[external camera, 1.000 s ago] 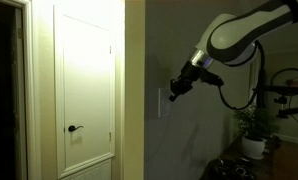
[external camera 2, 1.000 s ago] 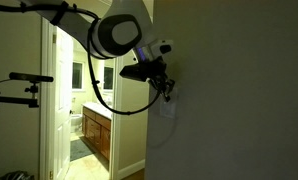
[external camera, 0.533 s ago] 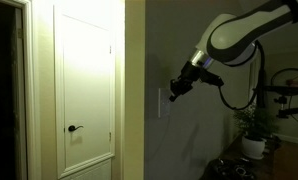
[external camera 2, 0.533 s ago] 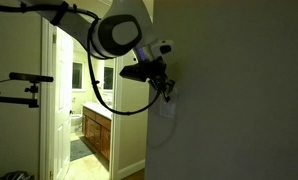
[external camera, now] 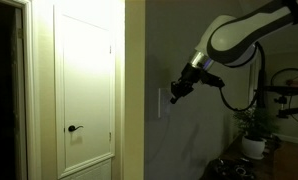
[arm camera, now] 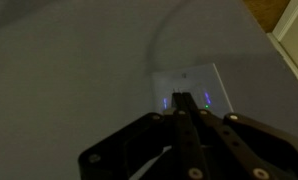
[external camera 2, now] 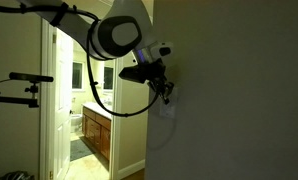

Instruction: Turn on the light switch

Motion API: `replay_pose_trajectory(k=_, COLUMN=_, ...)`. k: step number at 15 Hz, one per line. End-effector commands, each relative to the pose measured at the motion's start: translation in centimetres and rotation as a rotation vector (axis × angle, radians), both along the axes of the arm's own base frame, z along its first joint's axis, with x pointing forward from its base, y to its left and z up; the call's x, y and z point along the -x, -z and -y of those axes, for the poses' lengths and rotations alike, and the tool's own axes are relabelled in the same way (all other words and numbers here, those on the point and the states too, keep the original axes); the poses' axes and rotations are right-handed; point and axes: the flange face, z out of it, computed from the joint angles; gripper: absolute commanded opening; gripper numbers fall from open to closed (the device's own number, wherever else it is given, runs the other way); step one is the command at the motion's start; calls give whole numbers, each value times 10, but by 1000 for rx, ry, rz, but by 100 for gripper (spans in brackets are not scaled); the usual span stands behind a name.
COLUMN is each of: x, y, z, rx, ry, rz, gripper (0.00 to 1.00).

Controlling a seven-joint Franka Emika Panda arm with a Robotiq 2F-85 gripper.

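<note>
The light switch [external camera: 161, 101] is a small pale upright plate on the dim grey wall, right of the white door. In the wrist view it shows as a pale plate [arm camera: 204, 82] with small glowing lights. My gripper [external camera: 174, 95] is shut, its fingers pressed together, with the tips at the plate. In the wrist view the shut fingers [arm camera: 181, 102] point at the plate's lower middle. In an exterior view the gripper [external camera 2: 167, 92] is at the wall and the switch itself still shows beside it.
A white door [external camera: 85, 85] with a dark lever handle [external camera: 74, 128] stands beside the wall corner. A potted plant [external camera: 254, 128] and dark objects sit low by the arm. A lit room with a vanity cabinet [external camera 2: 94, 130] shows through a doorway.
</note>
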Motion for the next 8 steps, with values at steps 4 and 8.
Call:
replay_pose_trajectory(k=4, x=2, y=-3, z=0, rx=-7, ry=15, rz=8, gripper=4)
replay_pose_trajectory(k=8, x=-1, y=-1, z=0, rx=-11, ry=15, rz=15, gripper=4)
